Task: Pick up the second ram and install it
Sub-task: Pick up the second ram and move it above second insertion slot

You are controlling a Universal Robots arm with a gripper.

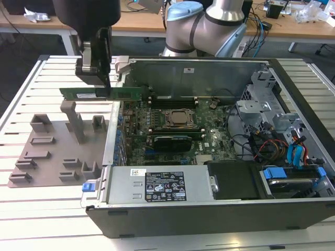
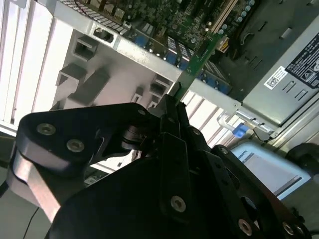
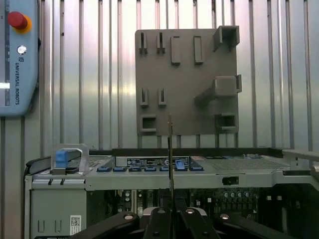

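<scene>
The second ram [image 1: 125, 93] hangs level in the air, clamped near its middle by the gripper [image 1: 99, 83], whose fingers are shut tight on it. It is above the wall of the open computer case [image 1: 112, 141] on the exterior view's left, one end over the grey fixture plate [image 1: 49, 157], the other over the motherboard [image 1: 172, 144]. In the second wrist view it juts straight out from the fingertips [image 2: 171, 119]

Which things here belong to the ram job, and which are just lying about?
Job: long thin green ram stick, black tool gripping it, open computer's green motherboard.
Lying about: grey plastic fixture plate, pale pendant with red button.
</scene>
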